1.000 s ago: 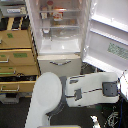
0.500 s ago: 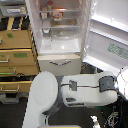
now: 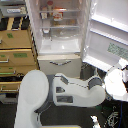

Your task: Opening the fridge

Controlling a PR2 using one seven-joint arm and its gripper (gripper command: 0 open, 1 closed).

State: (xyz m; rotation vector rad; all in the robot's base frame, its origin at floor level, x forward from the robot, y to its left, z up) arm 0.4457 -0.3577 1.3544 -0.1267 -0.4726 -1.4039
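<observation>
White and tall, the fridge (image 3: 60, 37) stands at the middle of the exterior view with its upper door (image 3: 107, 32) swung wide open toward the view's right, showing shelves with a few small items. A lower drawer (image 3: 59, 65) with a curved handle sits closed beneath. A tan wooden cabinet (image 3: 17, 55) stands at the view's left. The robot's arm (image 3: 75, 90) reaches right, below the door's edge; its hand (image 3: 120, 80) is blurred, so I cannot tell whether it is open or closed.
</observation>
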